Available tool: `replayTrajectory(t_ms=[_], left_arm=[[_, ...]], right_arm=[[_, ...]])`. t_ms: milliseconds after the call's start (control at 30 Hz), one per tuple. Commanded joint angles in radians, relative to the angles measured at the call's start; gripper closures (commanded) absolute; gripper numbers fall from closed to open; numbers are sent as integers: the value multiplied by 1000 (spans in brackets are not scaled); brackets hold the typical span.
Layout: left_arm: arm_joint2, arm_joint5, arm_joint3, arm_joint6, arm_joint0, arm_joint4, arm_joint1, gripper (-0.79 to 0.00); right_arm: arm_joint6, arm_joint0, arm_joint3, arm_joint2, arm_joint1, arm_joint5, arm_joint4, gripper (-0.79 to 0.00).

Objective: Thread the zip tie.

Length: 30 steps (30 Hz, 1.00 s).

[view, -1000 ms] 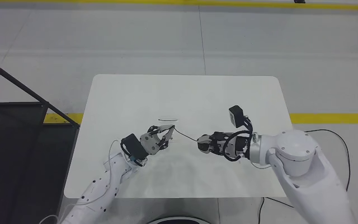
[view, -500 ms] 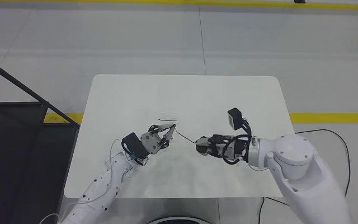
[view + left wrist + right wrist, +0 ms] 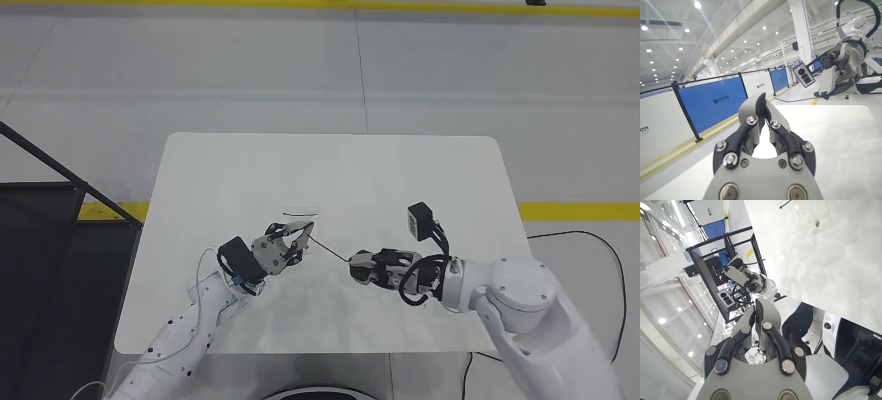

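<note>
Left gripper (image 3: 763, 98) held its spot, fingers pinched shut on one end of the zip tie (image 3: 331, 243). It ran slanting above the table (image 3: 420, 170) to my right gripper (image 3: 757, 306), clamped on the other end. Next, I judged, those ends had to curl together.

Large industrial robotics hall: high beamed ceiling with rows of round lights (image 3: 696, 4), white column (image 3: 800, 34), blue perforated barrier panels (image 3: 711, 106) on black posts, yellow lane lines (image 3: 575, 211) on grey floor (image 3: 200, 70), white counter (image 3: 330, 160).
</note>
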Motion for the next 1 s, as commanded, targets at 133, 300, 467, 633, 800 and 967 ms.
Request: replayTrajectory(t_ms=[133, 300, 467, 633, 800, 967], left_arm=[[0, 0, 0, 0, 0, 0, 0, 0], [0, 0, 0, 0, 0, 0, 0, 0], [0, 0, 0, 0, 0, 0, 0, 0], [0, 0, 0, 0, 0, 0, 0, 0], [0, 0, 0, 0, 0, 0, 0, 0], [0, 0, 0, 0, 0, 0, 0, 0]], right_arm=[[-33, -13, 11, 0, -3, -29, 22, 0], [-49, -15, 11, 3, -5, -42, 40, 0], [-62, -16, 10, 11, -6, -46, 57, 0], [-55, -12, 3, 23, -4, -36, 63, 0], [-66, -11, -11, 30, -2, -10, 60, 0], [-105, -14, -31, 33, 0, 36, 30, 0]])
